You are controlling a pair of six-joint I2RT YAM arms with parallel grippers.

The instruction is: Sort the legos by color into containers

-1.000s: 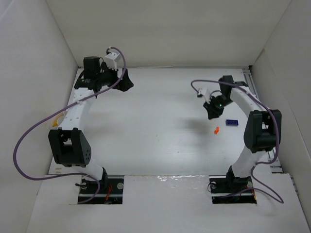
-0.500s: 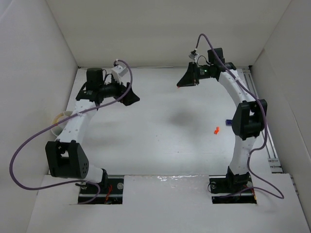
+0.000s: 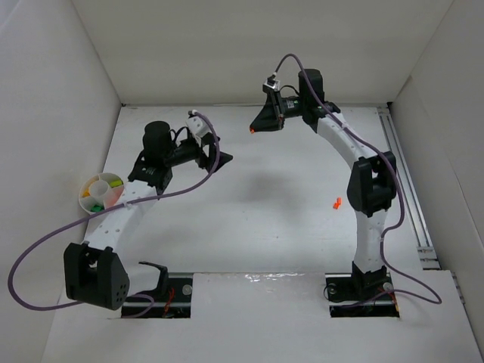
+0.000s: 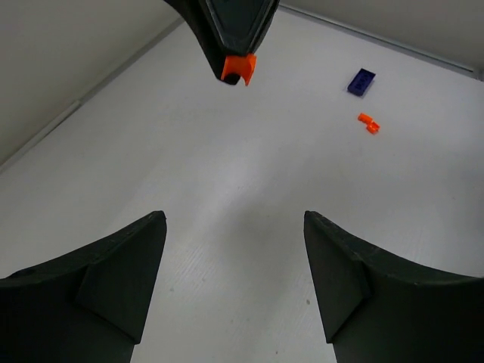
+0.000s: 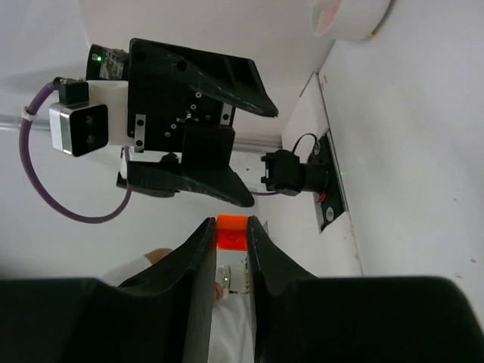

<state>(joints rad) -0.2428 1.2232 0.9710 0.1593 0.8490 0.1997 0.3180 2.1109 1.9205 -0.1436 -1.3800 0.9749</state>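
Observation:
My right gripper (image 3: 253, 128) is raised at the back centre and shut on a small orange brick (image 3: 250, 131). The brick sits between the fingertips in the right wrist view (image 5: 231, 236) and in the left wrist view (image 4: 238, 68). My left gripper (image 3: 220, 160) is open and empty, held above the floor and facing the right gripper (image 4: 236, 51). Another orange brick (image 3: 336, 203) lies on the floor at the right (image 4: 369, 122), with a purple-blue brick (image 4: 361, 82) beyond it. A round divided dish (image 3: 102, 191) holding yellow, green and other bricks stands at the left.
White walls close in the floor on the left, back and right. The left arm's purple cable loops out over the near left. The right arm's upright link (image 3: 369, 189) hides the purple-blue brick from the top camera. The dish's rim shows at the top of the right wrist view (image 5: 348, 19).
My right gripper has carried the orange brick from the right side to the back centre, moving left. My left gripper has swung right toward the centre, uncovering the dish.

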